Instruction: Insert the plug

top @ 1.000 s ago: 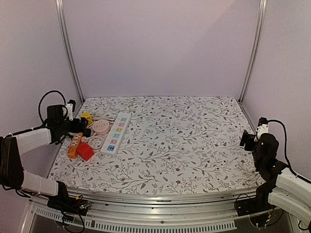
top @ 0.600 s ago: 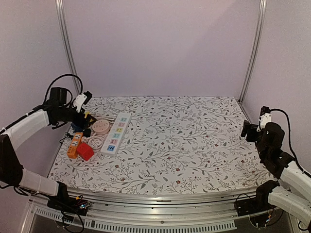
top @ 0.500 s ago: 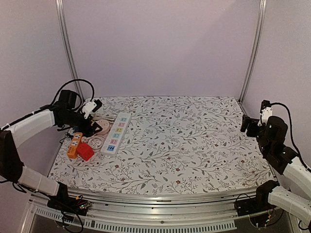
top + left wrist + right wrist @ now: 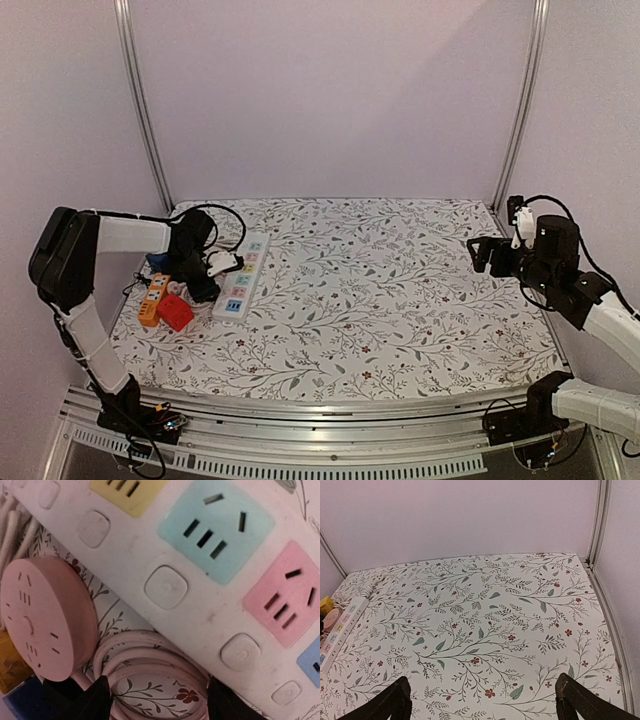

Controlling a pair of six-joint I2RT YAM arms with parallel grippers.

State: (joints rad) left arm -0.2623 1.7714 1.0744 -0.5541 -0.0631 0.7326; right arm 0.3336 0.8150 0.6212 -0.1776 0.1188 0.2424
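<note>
Left wrist view places the left hand (image 4: 157, 702) low at the left side of the table (image 4: 400, 300). Its two dark fingers (image 4: 95, 700) stand apart on either side of the coiled pink cord (image 4: 150, 662). The jaws are part open and nothing is seen clamped between them. Just beyond the coil lies the white power strip (image 4: 170, 587), with its blue socket (image 4: 215, 522) and pink socket (image 4: 282, 600) face up and unoccupied. Beside the coil sits the round pink socket block (image 4: 42, 615). The plug itself cannot be picked out in any view; in my judgement it is at the end of that pink cord, hidden under the hand or outside the wrist frame. The step in hand appears to be securing the plug or its cord. Recommended: grip the plug body rather than a loose loop, since a coil would likely slip and drag the round block. Confirm a firm hold before lifting, turn the pins to match the slot pattern of the chosen socket, and descend square to the strip's face. The strip looks unfixed and may skid under pressure, so it wants bracing. The right hand (image 4: 482, 252) hangs wide open and empty over the right side, well apart from the strip, and is available for that duty.
</note>
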